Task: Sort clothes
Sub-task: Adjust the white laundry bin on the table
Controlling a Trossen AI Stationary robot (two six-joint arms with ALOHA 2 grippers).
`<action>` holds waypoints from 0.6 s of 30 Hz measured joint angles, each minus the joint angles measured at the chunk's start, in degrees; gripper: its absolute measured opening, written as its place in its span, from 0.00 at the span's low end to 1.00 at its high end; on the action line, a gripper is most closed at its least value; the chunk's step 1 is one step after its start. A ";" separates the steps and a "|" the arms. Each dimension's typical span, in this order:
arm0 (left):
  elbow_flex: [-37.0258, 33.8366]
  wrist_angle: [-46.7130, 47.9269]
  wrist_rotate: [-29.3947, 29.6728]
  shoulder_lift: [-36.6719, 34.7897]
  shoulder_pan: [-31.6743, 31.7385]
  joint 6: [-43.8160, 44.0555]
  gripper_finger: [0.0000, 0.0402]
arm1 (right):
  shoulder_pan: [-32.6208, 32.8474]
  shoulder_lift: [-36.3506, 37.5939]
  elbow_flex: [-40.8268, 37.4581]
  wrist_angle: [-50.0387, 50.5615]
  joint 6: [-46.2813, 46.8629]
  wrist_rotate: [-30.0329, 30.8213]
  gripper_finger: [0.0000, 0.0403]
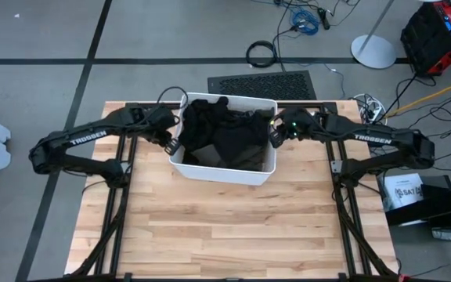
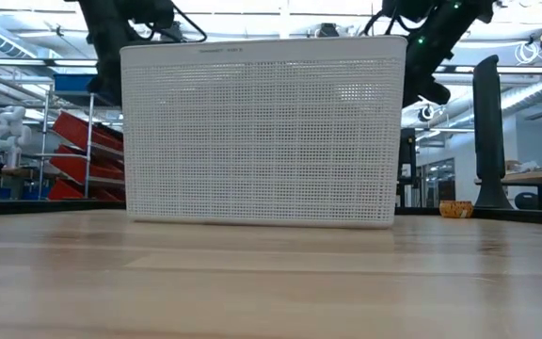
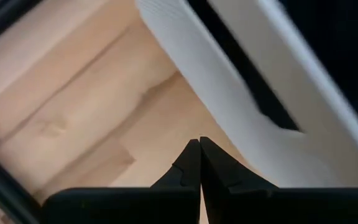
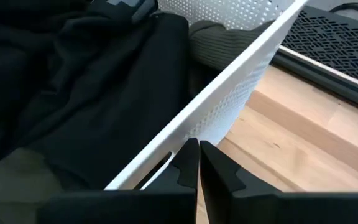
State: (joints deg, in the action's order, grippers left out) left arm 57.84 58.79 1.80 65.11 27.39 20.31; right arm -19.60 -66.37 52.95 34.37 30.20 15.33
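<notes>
The clothes (image 1: pixel 224 135) lie heaped in a white perforated bin (image 1: pixel 210 171) at the far middle of the table. In the right wrist view a black garment (image 4: pixel 73 81) lies on top, with a dark olive green one (image 4: pixel 229 40) against the bin's far wall. My left gripper (image 3: pixel 199 143) is shut and empty. It hovers over bare wood just outside the bin's left wall (image 3: pixel 229 106). My right gripper (image 4: pixel 197 146) is also shut and empty, above the bin's right rim (image 4: pixel 229 102) on its outer side. The low view shows only the bin's front wall (image 2: pixel 262 132), which hides the clothes.
Bare wooden tabletop (image 1: pixel 225 227) stretches from the bin to the near edge. A black floor grate (image 1: pixel 261 82) and cables lie beyond the far edge. Arm frames run along the table's left and right sides.
</notes>
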 joint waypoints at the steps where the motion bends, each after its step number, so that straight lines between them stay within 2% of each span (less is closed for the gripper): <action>1: 0.00 0.03 0.00 0.02 -0.91 0.46 0.00 | -0.64 -0.25 0.00 -0.47 -0.55 -0.56 0.00; 9: 0.10 -2.33 0.15 1.59 -6.39 2.15 0.00 | -4.47 -1.07 0.00 -1.99 -2.70 -2.28 0.00; 18: 0.33 -6.15 -0.41 5.66 -7.63 1.81 0.00 | -7.05 -1.02 0.00 -1.50 -3.65 -3.08 0.00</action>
State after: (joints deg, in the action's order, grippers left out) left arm 58.17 52.64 1.40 70.76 19.76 22.12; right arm -26.65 -67.40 52.95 32.87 26.55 12.25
